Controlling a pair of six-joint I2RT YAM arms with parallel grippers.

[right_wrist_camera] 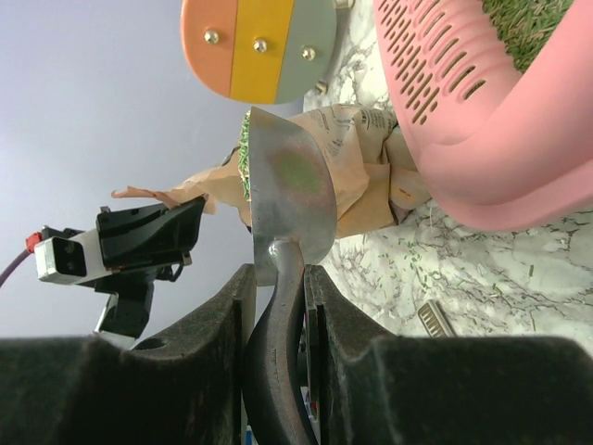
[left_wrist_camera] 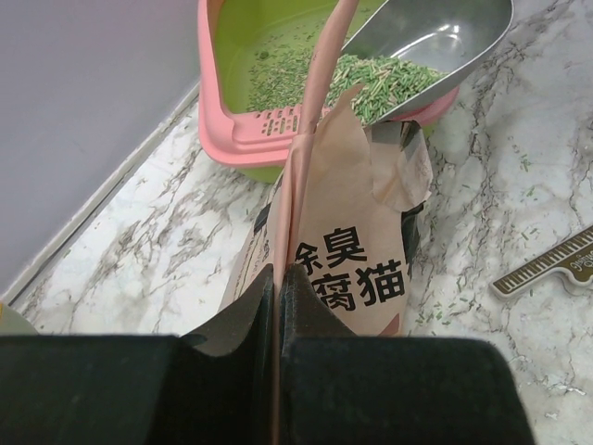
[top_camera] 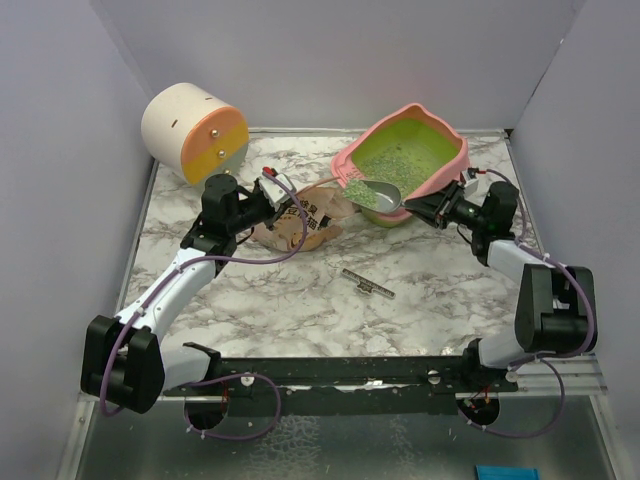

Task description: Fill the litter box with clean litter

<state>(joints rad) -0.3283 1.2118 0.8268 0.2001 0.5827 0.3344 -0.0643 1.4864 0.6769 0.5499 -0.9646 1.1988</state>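
The pink litter box (top_camera: pixel 446 170) with a lime-green inside stands at the back right, tilted, with greenish litter (top_camera: pixel 405 160) inside; it also shows in the left wrist view (left_wrist_camera: pixel 243 139) and the right wrist view (right_wrist_camera: pixel 482 139). My right gripper (top_camera: pixel 432 209) is shut on the handle of a grey metal scoop (top_camera: pixel 378 194) that holds litter (left_wrist_camera: pixel 389 82) at the box's front rim. My left gripper (top_camera: pixel 283 194) is shut on the top edge of the peach-pink litter bag (top_camera: pixel 300 222), which stands beside the box (left_wrist_camera: pixel 347 250).
A cream-and-orange cylinder (top_camera: pixel 195 132) lies at the back left. A thin metal strip (top_camera: pixel 368 283) lies on the marble table (top_camera: pixel 300 310) in the middle. Loose granules are scattered around the bag (left_wrist_camera: pixel 482 287). Purple-grey walls close in three sides.
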